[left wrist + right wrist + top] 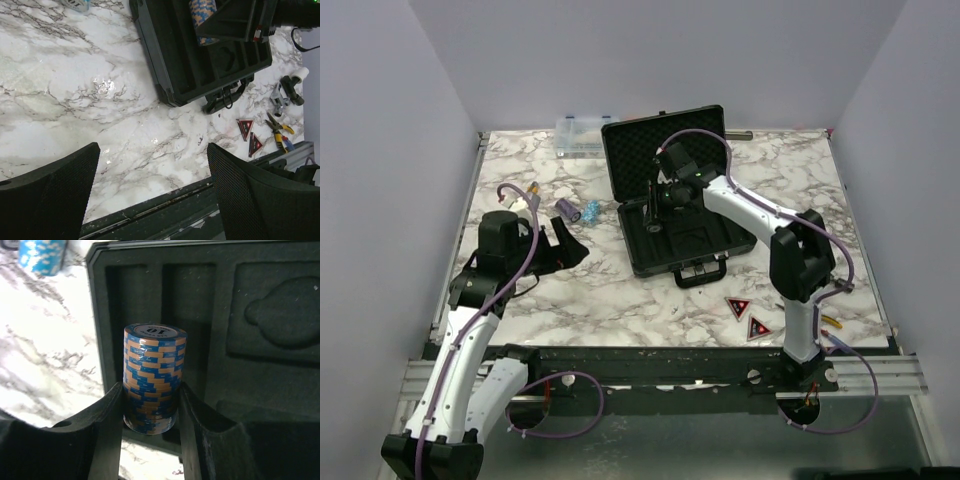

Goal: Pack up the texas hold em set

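The black briefcase (692, 243) lies open mid-table, its foam lid (665, 140) raised at the back. My right gripper (655, 215) is shut on a stack of orange and blue chips (152, 377) and holds it over the left slots of the tray (280, 305). The stack also shows in the left wrist view (202, 15). A purple chip stack (566, 208) and a light blue stack (590, 211) lie on the table left of the case. Two red-black triangles (737, 307) (758, 327) lie near the front right. My left gripper (565, 245) is open and empty over bare marble (152, 165).
A clear organiser box (582, 135) sits at the back left of the case. Pliers (280, 132) and another tool (290, 87) lie at the table's right edge. A dark rail (650, 355) runs along the front edge. Grey walls close in the sides.
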### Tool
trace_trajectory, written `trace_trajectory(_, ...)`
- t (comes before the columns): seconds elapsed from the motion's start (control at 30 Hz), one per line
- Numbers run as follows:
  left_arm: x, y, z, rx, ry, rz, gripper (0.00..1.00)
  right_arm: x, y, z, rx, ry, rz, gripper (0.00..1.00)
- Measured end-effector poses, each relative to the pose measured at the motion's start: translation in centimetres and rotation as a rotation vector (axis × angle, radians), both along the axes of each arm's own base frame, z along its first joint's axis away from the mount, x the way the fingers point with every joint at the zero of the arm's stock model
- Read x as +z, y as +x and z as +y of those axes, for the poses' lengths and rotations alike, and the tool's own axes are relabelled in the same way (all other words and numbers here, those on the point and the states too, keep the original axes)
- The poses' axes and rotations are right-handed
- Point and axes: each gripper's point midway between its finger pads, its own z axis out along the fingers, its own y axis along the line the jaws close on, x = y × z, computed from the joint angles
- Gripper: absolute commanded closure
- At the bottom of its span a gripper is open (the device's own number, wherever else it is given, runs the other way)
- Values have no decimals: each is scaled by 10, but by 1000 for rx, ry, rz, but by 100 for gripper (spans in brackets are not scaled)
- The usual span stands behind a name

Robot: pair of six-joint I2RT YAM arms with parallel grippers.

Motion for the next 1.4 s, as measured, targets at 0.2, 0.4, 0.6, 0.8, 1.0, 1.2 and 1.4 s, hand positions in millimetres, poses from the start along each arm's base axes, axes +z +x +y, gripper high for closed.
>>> trace_trajectory(0.2, -16, -7, 2, 2, 7, 24, 13, -24, 10, -6, 2, -88, 7, 99)
trace_trajectory(0.4, -26, -10, 6, 13, 28, 32, 13, -33, 17, -9, 7, -130, -2, 99)
trace_trajectory(0.6, -34, -10, 9, 23, 47, 40, 13, -32, 25, -7, 8, -142, -17, 99)
trace_trajectory(0.8, -37, -10, 11, 28, 55, 46, 13, -37, 33, -3, 13, -154, -20, 99)
trace_trajectory(1.0, -38, -9, 11, 30, 56, 43, 14, -37, 36, -7, 2, -175, -30, 92)
trace_trajectory(1.2, -38, -9, 11, 30, 57, 42, 14, -37, 36, -8, -3, -181, -29, 65)
trace_trajectory(1.4, -38, -8, 11, 30, 56, 42, 14, -37, 36, -7, -9, -178, -27, 41)
